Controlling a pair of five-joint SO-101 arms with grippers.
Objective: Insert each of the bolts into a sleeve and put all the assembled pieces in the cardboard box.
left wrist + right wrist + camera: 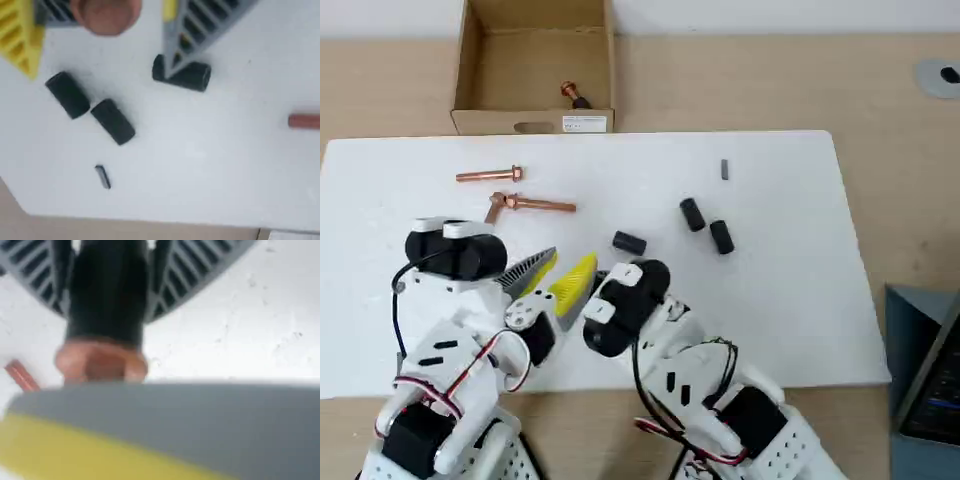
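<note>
Bolt [100, 360] is seen with its copper head against the end of a black sleeve [107, 290], which is pinched by the right hand [107, 315] over the white surface [770, 300]. The left hand [100, 75] is spread, the head between its fingers. One assembled piece [572, 95] is found in the cardboard box [465, 60].

White mat [790, 300] on a wooden table [900, 200], grey disc [938, 77] near its far edge

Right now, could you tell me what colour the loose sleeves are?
The sleeves are black, best seen in the left wrist view.
</note>
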